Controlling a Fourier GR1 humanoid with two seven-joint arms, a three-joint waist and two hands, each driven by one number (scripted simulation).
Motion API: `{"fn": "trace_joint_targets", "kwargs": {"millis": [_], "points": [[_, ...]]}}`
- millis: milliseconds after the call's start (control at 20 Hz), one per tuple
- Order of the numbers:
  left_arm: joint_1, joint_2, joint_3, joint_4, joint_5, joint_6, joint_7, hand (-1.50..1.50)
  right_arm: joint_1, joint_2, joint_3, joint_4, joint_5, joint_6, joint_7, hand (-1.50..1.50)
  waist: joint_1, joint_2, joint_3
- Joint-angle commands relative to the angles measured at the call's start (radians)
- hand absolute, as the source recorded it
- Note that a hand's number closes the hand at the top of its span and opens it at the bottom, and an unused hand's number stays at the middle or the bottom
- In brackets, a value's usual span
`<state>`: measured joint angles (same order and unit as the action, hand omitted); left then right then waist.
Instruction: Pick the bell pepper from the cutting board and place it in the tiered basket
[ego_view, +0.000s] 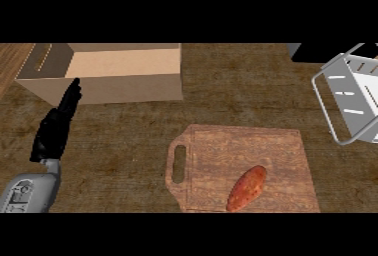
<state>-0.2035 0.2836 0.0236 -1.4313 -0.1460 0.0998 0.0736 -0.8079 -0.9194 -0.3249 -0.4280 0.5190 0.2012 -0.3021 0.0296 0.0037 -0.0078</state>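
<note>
Bell pepper (247, 188) lies on the cutting board (277, 150); the left hand (55, 127) is flat open, holding nothing, by the box (125, 75)

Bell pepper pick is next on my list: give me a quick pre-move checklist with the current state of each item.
1. Bell pepper lies on the cutting board, near its lower edge: ok, though it looks long and reddish orange.
2. Nothing covers or crowds the pepper on the board: ok.
3. Tiered basket in view at the right edge, partly cut off: ok; whether its tiers are free, cannot tell.
4. Left hand open, fingers straight, at the left beside the cardboard box, holding nothing: ok.
5. Right hand: not in view, so its state cannot be told.
6. Counter between board and basket shows no obstacle: ok.
</note>
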Motion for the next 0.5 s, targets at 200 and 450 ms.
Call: {"fn": "trace_joint_targets", "kwargs": {"millis": [200,450], "points": [[0.024,-0.008,-0.001,-0.062,-0.001,-0.005,0.029,0.00,-0.029,0.043,-0.108,0.152,-0.084,-0.053,-0.082,-1.50,0.010,0.009,0.011],[0.007,-0.011,0.016,-0.029,0.000,-0.005,0.024,0.00,-0.083,-0.063,-0.189,0.165,-0.159,0.001,-0.071,-1.50,-0.003,0.006,0.010]]}}
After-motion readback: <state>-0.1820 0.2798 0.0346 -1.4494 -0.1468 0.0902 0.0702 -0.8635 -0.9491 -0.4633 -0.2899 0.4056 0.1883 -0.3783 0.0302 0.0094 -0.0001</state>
